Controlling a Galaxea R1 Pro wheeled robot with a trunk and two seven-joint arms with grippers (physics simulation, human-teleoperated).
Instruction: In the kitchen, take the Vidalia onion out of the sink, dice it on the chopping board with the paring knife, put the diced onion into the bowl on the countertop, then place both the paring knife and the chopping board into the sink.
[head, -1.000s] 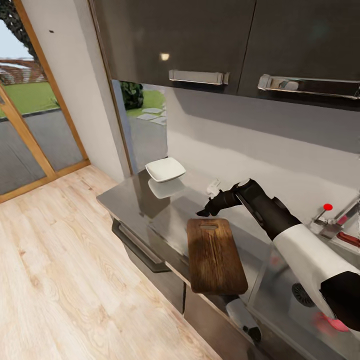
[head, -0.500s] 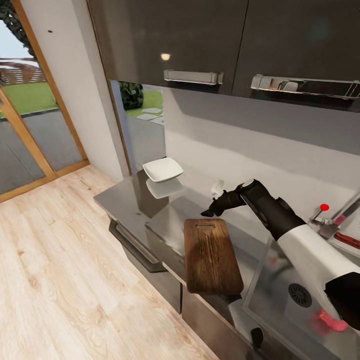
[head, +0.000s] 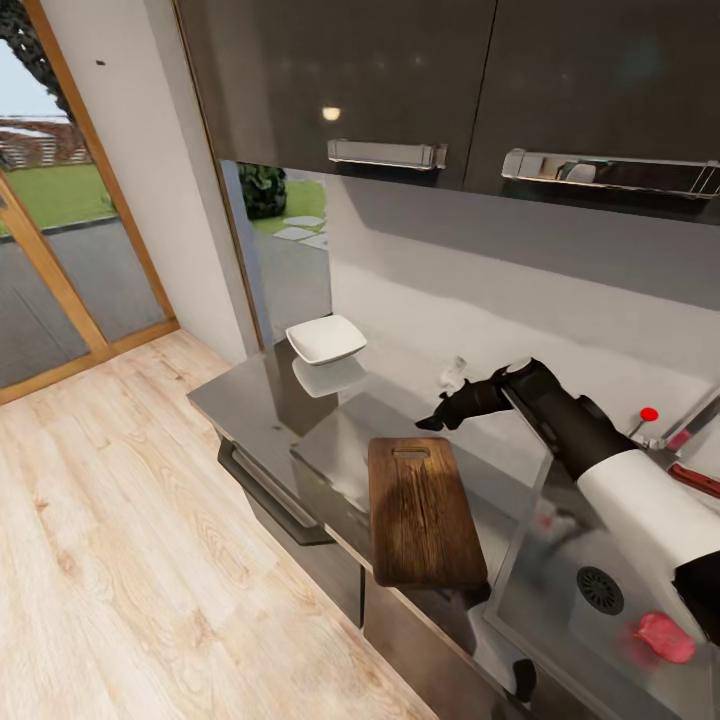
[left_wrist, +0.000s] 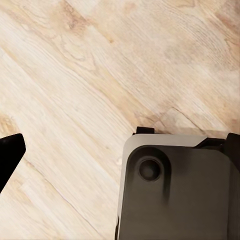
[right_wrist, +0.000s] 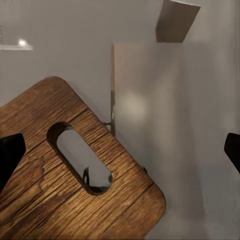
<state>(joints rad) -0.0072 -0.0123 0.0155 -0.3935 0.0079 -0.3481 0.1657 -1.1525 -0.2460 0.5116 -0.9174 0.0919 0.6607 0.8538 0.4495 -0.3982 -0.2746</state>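
Glossy grey reflective desk (head: 270, 400) runs along the wall over dark cabinets. Grey steel sink (head: 560, 560) is set into it, round dark drain visible. Dark brown wood-grain chopping board (head: 422, 510) lies flat on the desk just beside the sink, slot handle end toward the wall. Shallow white squarish bowl (head: 326, 339) sits well apart at the desk's far corner. Small pinkish-red Vidalia onion (head: 665, 637) rests in the sink basin near the drain. Right tool (head: 436, 422) hangs above the desk beyond the board's slotted end, jaws spread wide, empty. Left tool (left_wrist: 10, 155) is over pale wood floor (left_wrist: 75, 75); its opening cannot be told.
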